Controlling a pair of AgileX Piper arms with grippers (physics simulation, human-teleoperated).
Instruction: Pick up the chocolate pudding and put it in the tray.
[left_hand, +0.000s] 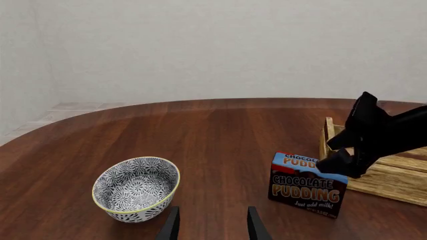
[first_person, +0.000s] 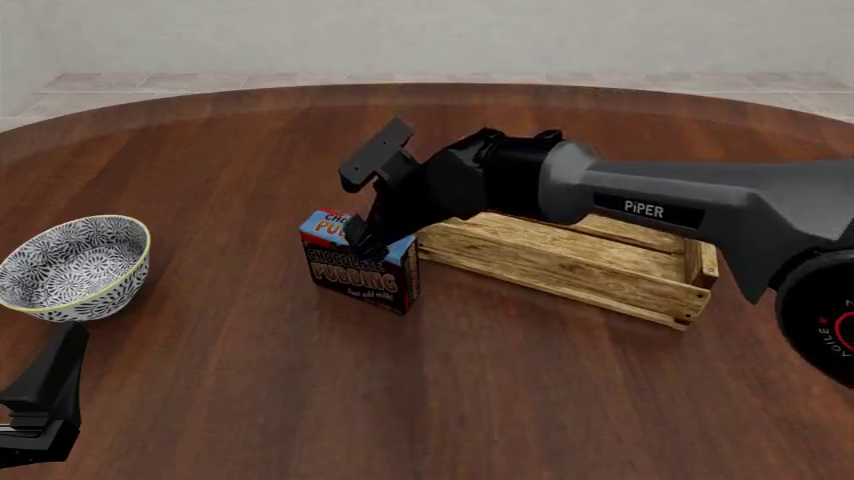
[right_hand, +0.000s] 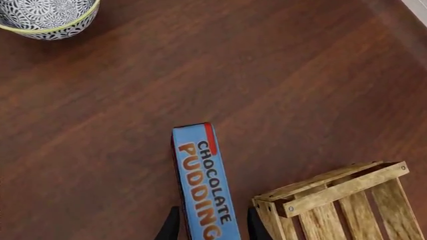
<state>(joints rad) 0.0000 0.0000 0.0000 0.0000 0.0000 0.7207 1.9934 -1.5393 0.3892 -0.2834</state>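
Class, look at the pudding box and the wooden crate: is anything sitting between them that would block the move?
Nothing visible does. The pudding box stands right beside the crate, with the right claw straddling its top. The bowl sits off on the other side.

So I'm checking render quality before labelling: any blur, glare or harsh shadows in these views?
Front view: sharp and evenly lit, with soft shadows under the pudding and tray. Left wrist view: crisp, carton lettering readable, a faint sheen on the table. Right wrist view: clear, no glare; the right gripper fingers are cropped at the frame edge.
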